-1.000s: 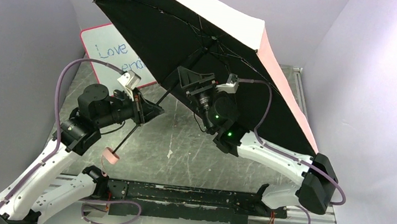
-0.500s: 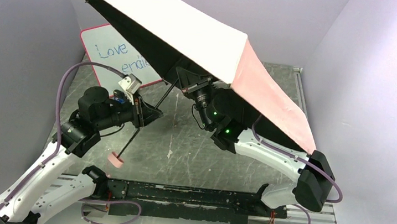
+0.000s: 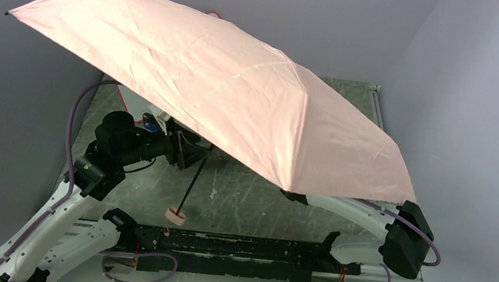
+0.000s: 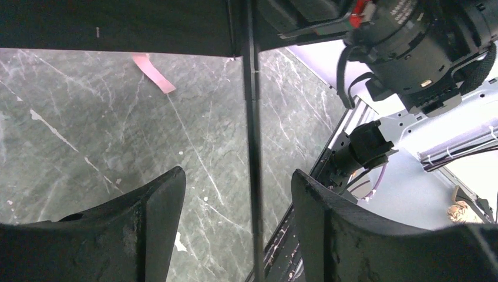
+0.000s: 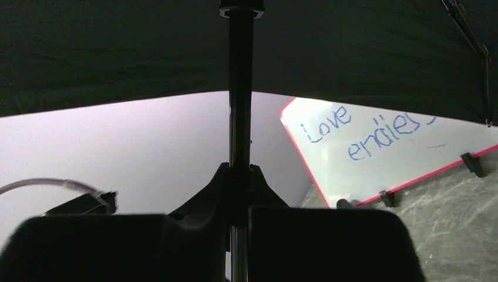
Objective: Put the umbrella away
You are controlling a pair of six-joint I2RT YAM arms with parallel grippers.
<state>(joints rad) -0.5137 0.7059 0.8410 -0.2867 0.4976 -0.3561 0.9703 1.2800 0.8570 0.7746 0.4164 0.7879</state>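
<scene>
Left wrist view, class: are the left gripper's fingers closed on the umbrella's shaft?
No, the left gripper is open, its fingers standing clear of the shaft on both sides.

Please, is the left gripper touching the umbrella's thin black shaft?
Apart: left wrist view shows the shaft between the left gripper's open fingers, gaps both sides.

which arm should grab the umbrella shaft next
Left. The left gripper is open with the umbrella shaft between its fingers, needing only to shut; the right gripper is clamped on it.

Top camera looks down wide from behind. Both wrist cameras sit close under the umbrella (image 3: 216,102), each catching its black shaft (image 4: 252,147).
</scene>
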